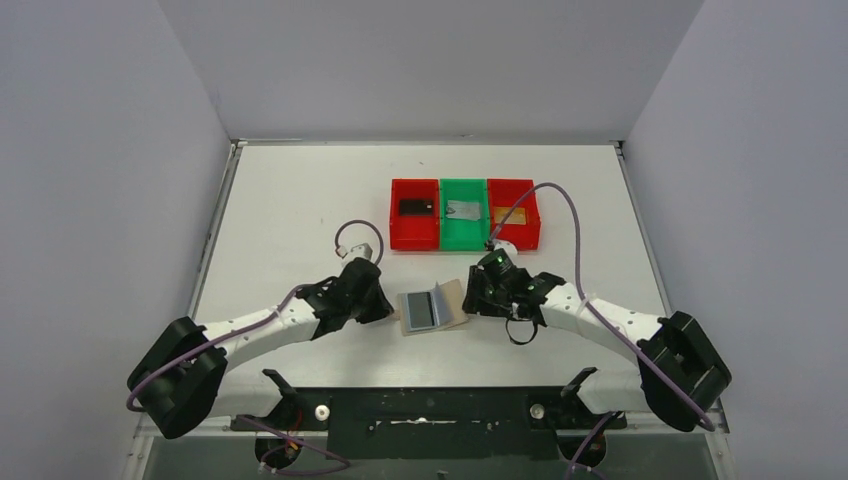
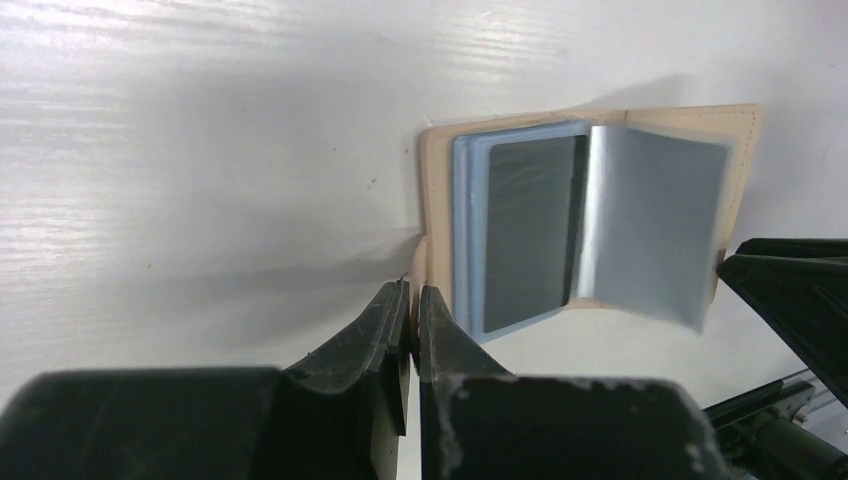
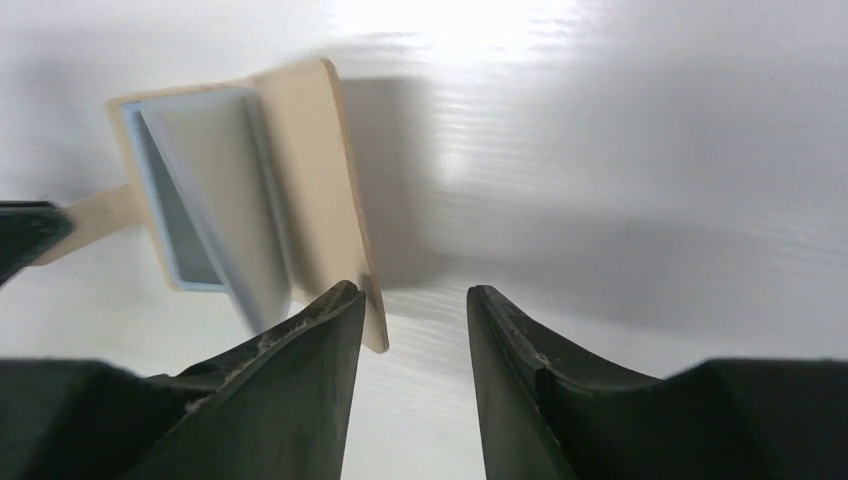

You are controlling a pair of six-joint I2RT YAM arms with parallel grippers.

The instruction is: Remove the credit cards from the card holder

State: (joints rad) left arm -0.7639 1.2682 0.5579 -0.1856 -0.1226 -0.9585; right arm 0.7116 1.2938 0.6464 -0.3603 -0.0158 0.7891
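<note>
Now the tan card holder (image 1: 432,308) lies open on the table (image 1: 300,200) between my two grippers. My left gripper (image 2: 413,295) is pinched tight on its small tab. My right gripper (image 3: 412,300) has jaws apart, one finger touching the cover's edge. Three credit cards (image 1: 415,208) sit in the far bins (image 1: 462,243).

Green rectangular plastic bin (image 1: 463,244): one. Red rectangular plastic bins: two, left red bin (image 1: 414,243) and right red bin (image 1: 534,215), flanking the green bin. Thin flat cards: three, namely black card (image 1: 415,208), silver-grey card (image 1: 462,210) and gold-orange card (image 1: 503,212). Tan folding card holder (image 1: 433,309): one, nearer the arms than the green bin.
</note>
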